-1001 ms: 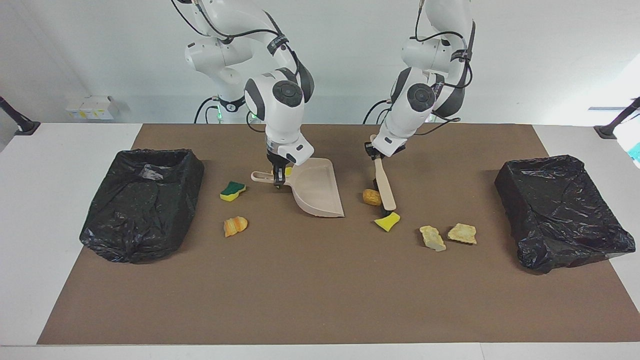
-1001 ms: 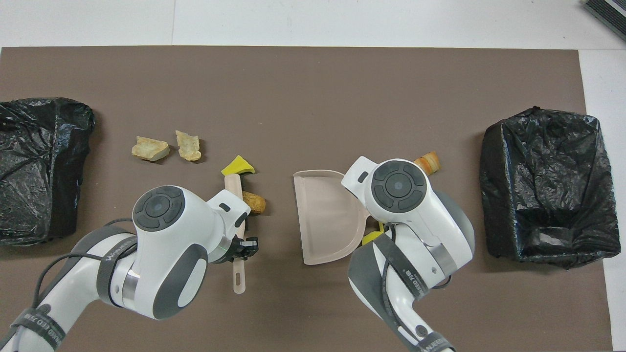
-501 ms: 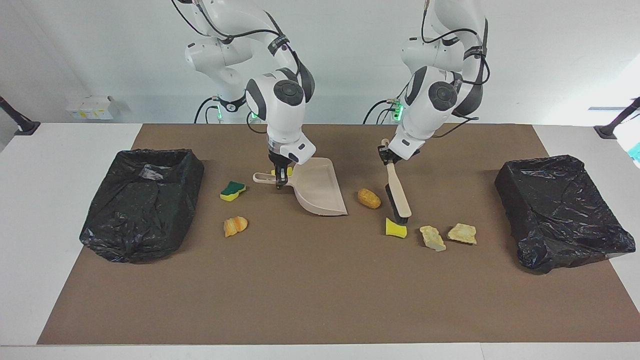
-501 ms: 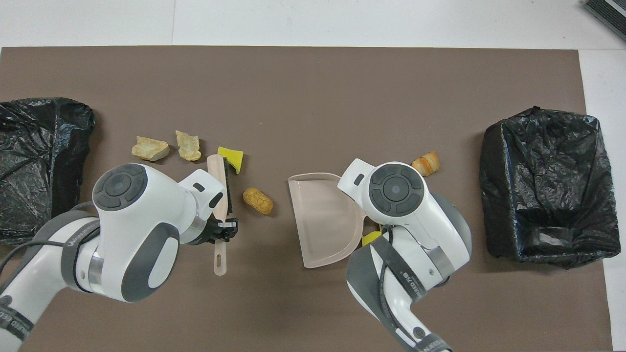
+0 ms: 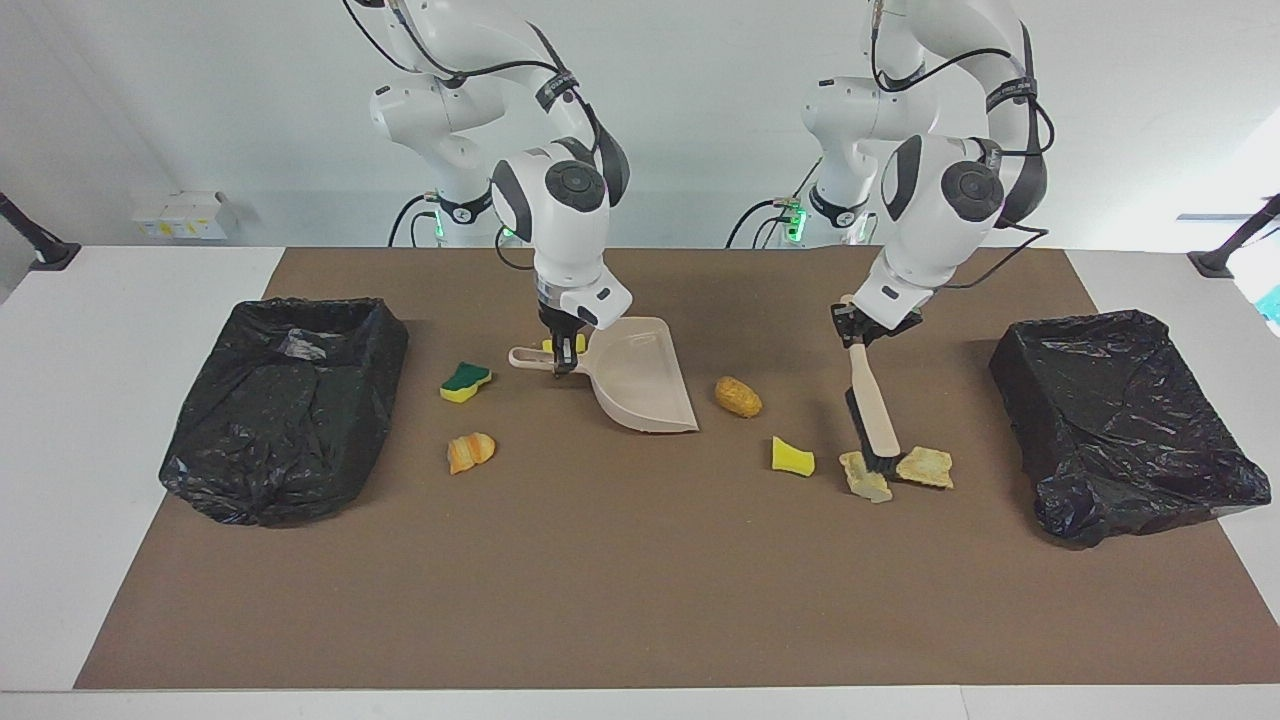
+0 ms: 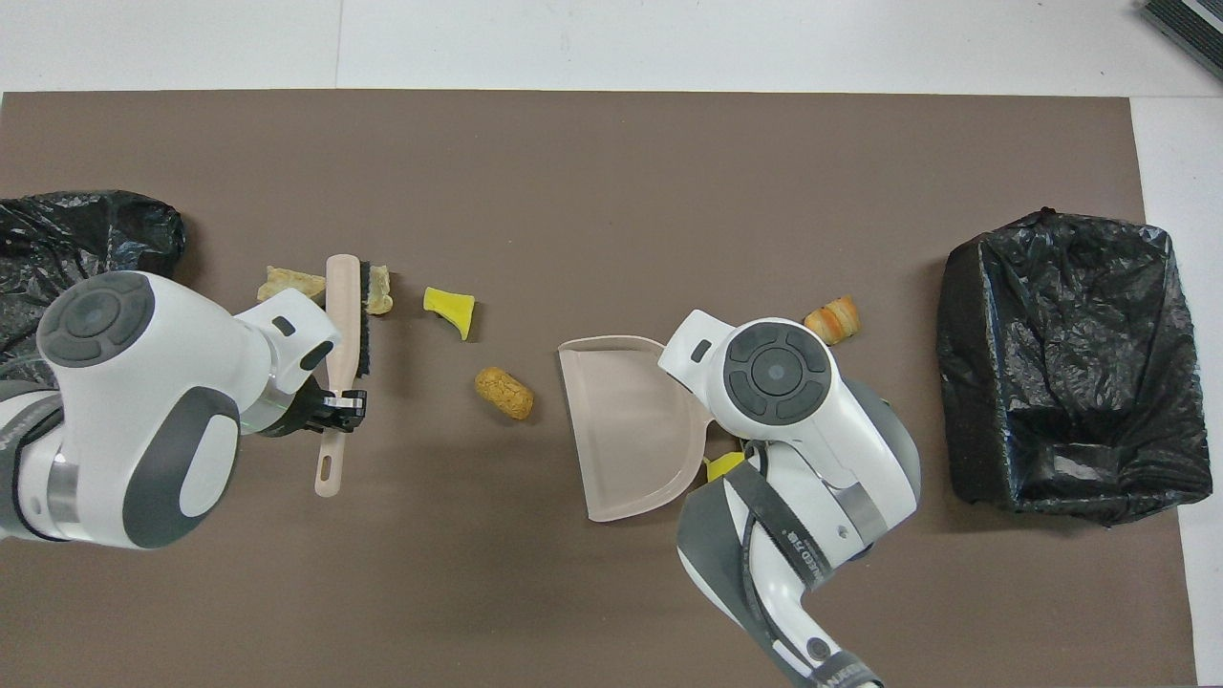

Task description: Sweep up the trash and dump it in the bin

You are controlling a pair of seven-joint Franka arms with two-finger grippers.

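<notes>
Facing view: your left gripper point(image 5: 860, 335), clamped on the beige black-bristled brush point(image 5: 872, 412), has swung outward; bristles now sit between two tan bread-like chunks point(image 5: 866, 475). Right gripper point(image 5: 562, 362) grips the beige plastic dustpan point(image 5: 640, 385).

Facing camera looks high across the table point(image 5: 640, 600) toward the robots; overhead looks steeply down (same mat).

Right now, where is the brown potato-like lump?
The brown potato-like lump lies on the mat between the dustpan and the yellow sponge piece, nearer the robots than that sponge, untouched by either claw.
</notes>
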